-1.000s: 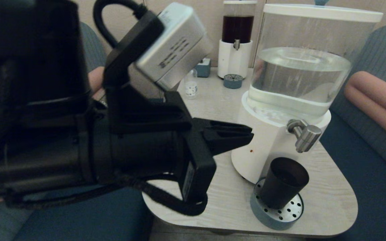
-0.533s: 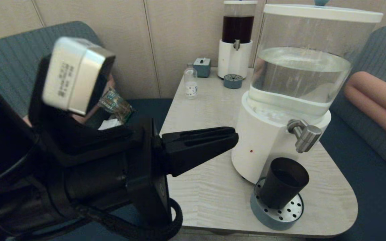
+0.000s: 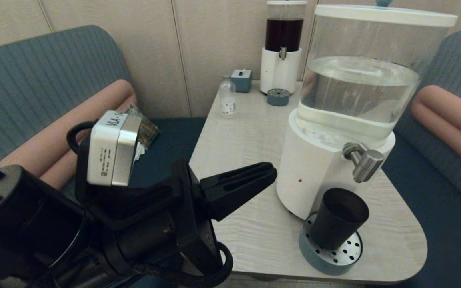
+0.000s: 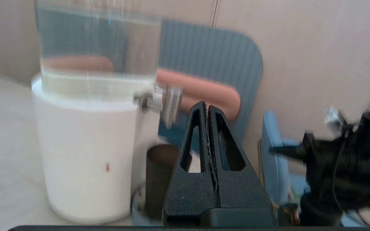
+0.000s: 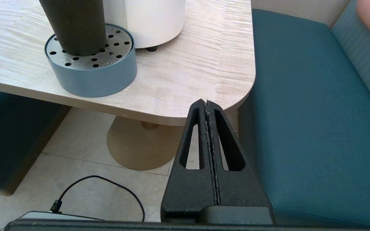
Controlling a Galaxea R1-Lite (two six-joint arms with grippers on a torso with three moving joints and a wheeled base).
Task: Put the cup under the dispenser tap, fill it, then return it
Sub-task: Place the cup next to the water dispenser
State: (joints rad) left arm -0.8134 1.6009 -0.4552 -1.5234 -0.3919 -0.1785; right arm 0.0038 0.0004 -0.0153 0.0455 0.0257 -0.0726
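Black left gripper (image 3: 268, 170) hangs pinched together, clear of cup (image 3: 337, 218).

Cup (image 3: 338, 219): dark tapered tumbler, upright on the drip tray, directly below the tap.
Dispenser tap (image 3: 363, 161): brushed-steel spigot jutting from the white base, above the cup's rim and apart from it.
Big dispenser (image 3: 336, 120): white base, wide clear tank partly full of clear liquid, near right of the table.
Drip tray (image 3: 329, 253): round blue-grey ring with perforated metal top, touching the cup's base.
Left gripper (image 3: 268, 172): near left, fingers pressed together, pointing right toward the big dispenser, holding nothing, well apart from the cup.
Table (image 3: 250, 132): pale wood-grain top.
Small dispenser (image 3: 282, 48): far side, dark liquid.
Clear bottle (image 3: 227, 98): far left of the table, labelled.
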